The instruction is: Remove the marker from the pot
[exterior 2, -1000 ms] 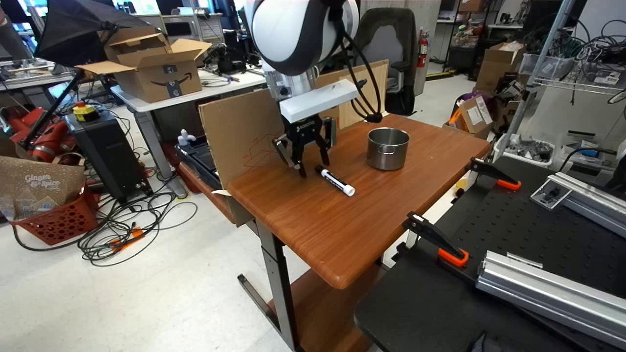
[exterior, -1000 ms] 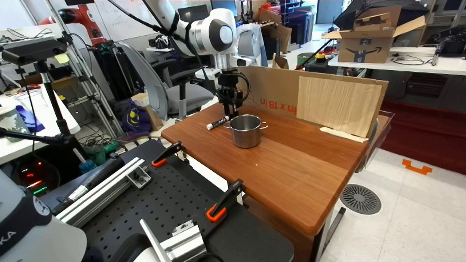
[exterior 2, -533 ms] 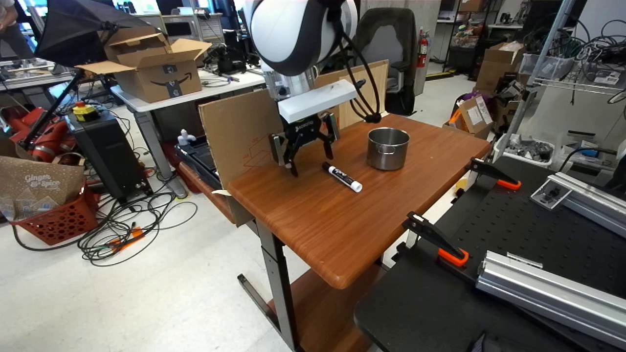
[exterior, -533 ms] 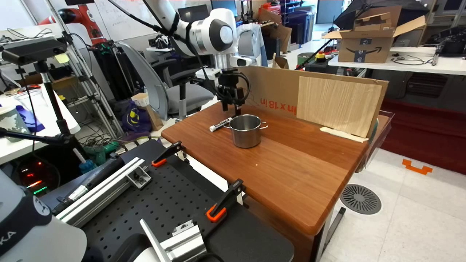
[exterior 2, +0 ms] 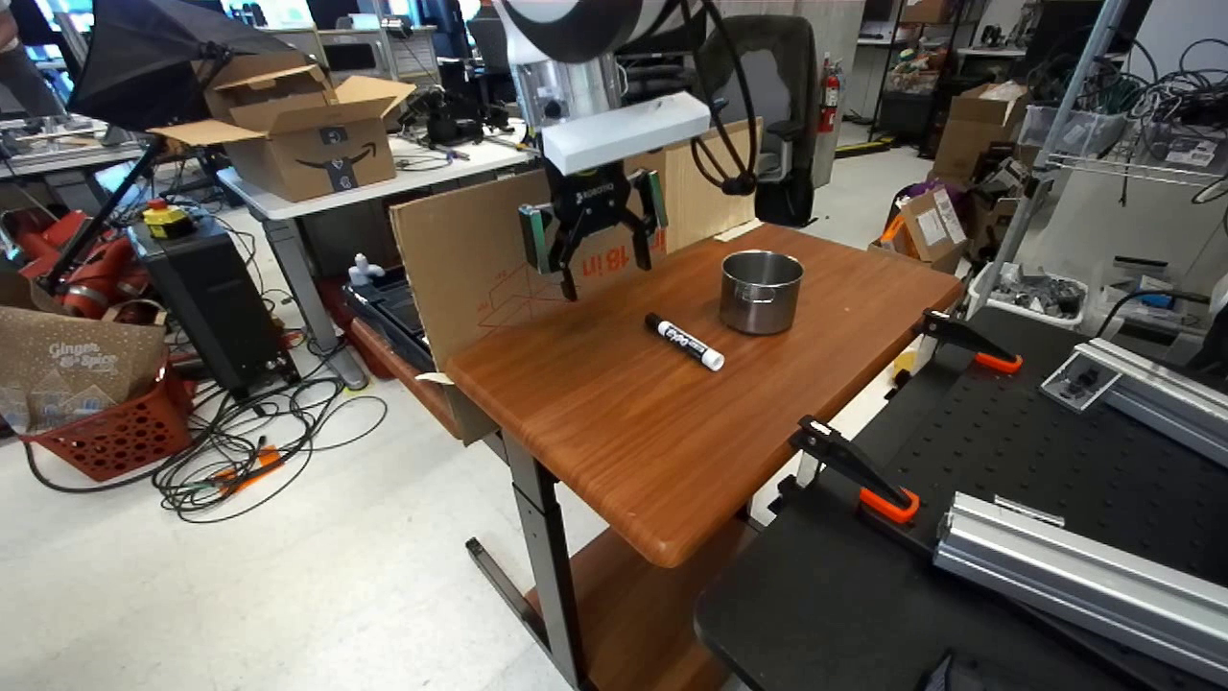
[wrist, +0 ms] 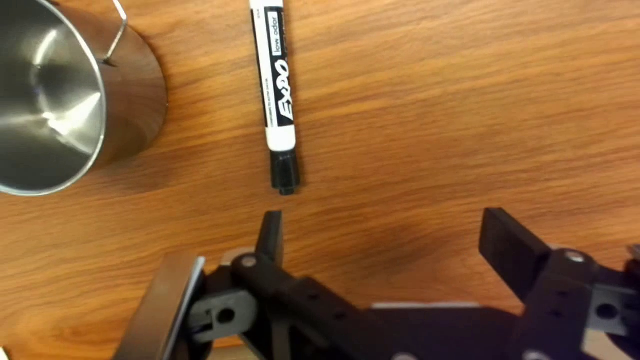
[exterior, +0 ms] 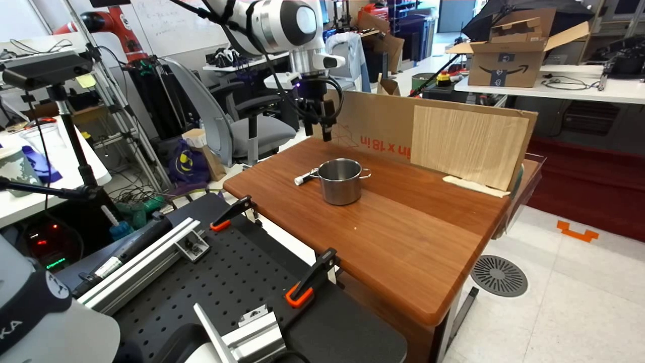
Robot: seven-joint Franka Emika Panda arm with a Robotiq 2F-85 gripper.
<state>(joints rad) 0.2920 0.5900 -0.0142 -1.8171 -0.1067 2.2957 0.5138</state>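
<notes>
The marker [exterior 2: 684, 342] has a white and black body with a black cap. It lies flat on the wooden table beside the pot, apart from it. It also shows in the wrist view [wrist: 276, 75], and partly behind the pot's handle in an exterior view [exterior: 305, 178]. The round metal pot [exterior 2: 761, 299] stands upright with small side handles; in the wrist view the pot [wrist: 134, 95] is at the upper left, and its visible inside looks empty. My gripper [exterior 2: 606, 275] is open and empty, raised above the table. In the wrist view, the gripper's [wrist: 384, 214] fingertips are wide apart, below the marker's cap.
A cardboard panel [exterior: 383, 123] stands along one table edge, with a light wood board [exterior: 468, 143] against it. The wooden table [exterior 2: 614, 461] adjoins a black perforated bench [exterior: 237, 272] with clamps [exterior: 312, 277] and aluminium rails.
My gripper has opened wider and risen away from the table. The marker has rolled a short way across the table toward the pot. The pot has not moved.
</notes>
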